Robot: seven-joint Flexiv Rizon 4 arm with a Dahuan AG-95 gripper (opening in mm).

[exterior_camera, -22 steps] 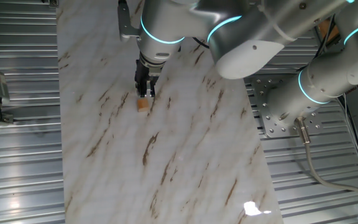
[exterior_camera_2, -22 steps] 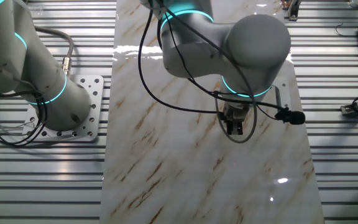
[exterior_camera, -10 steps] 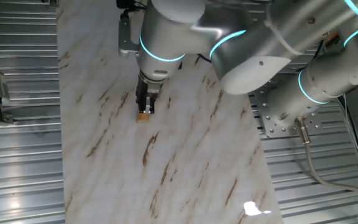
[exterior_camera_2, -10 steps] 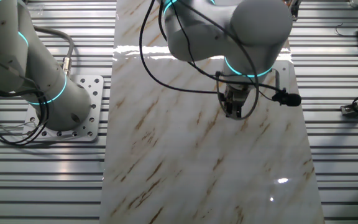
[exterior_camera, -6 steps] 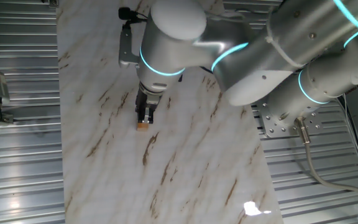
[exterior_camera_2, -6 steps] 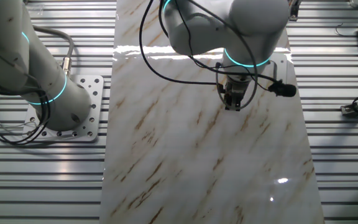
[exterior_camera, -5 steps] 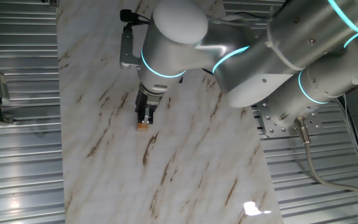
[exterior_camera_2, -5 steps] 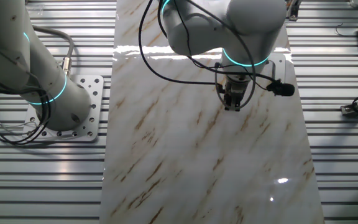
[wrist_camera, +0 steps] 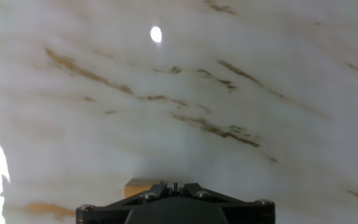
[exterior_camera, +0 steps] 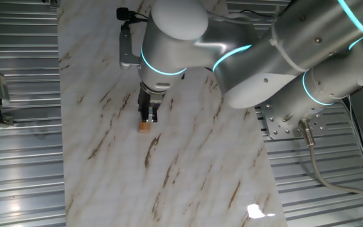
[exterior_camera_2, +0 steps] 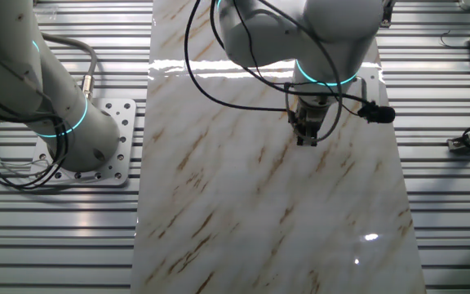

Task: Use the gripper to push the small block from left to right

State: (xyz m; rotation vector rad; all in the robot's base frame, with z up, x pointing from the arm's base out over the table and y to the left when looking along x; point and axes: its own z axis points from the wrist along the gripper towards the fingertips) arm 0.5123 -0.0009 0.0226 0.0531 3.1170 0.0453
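**Hand view: black fingers pressed together just behind the small block**

Hand view shows the tips of the hand meeting in a point at the bottom edge, with no gap between them, holding nothing. A corner of the small block peeks out just to the left of those tips, resting on the pale marble worktop with its brown streaks.

From one fixed view, the arm reaches in from the right side. Its thick silver-white segments fold over the marble, and the last rounded joint, ringed in glowing cyan, sits directly above the hand, which points straight down at the worktop. The small block lies immediately below the fingertips in that picture, right at their ends; whether they touch cannot be told. It sits a little left of the middle of the marble slab.

From the other fixed view, the same wrist hangs over the right half of the worktop, the hand vertical beneath the cyan ring, a black cable looping beside it. The block is hidden there behind the fingers.
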